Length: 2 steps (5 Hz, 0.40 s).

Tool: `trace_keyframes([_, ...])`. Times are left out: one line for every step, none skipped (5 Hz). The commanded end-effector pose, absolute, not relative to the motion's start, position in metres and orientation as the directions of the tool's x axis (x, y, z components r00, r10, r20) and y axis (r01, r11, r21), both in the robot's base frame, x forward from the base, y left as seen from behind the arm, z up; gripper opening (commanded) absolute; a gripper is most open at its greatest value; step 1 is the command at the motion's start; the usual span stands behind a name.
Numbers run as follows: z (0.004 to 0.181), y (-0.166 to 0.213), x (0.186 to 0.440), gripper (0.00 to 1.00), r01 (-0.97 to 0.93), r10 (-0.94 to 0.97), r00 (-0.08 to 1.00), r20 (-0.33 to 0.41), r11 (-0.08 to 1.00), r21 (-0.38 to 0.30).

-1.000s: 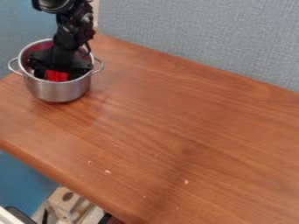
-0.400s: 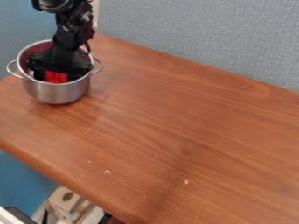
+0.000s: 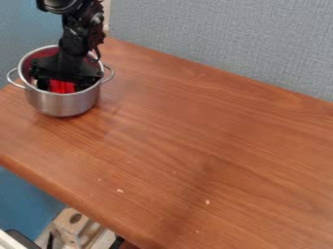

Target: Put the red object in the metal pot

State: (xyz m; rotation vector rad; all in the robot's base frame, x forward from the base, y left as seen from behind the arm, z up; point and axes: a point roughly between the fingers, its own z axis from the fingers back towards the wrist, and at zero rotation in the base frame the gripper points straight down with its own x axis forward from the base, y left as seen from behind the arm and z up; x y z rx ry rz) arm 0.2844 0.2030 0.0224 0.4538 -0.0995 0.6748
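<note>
Already inside the metal pot at ten o'clock on the surface, the red object sat between the wide-open gripper; withdrawing carelessly could snag it or tip the pot

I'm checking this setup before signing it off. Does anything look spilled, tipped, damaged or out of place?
Nothing stands out. The metal pot stands upright near the table's far left corner, the red object shows inside it, and the tool reaches into the pot with its jaws open. No spill shows.
</note>
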Motion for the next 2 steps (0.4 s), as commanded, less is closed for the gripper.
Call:
trace_keyframes([0.0071,0.1872,0.2767,1.00,-0.559,0.554,0.821,0.137,0.730,0.394])
trace_keyframes([0.0101,0.1852,0.2774,1.00,-0.557,0.554,0.822,0.133,0.731,0.394])
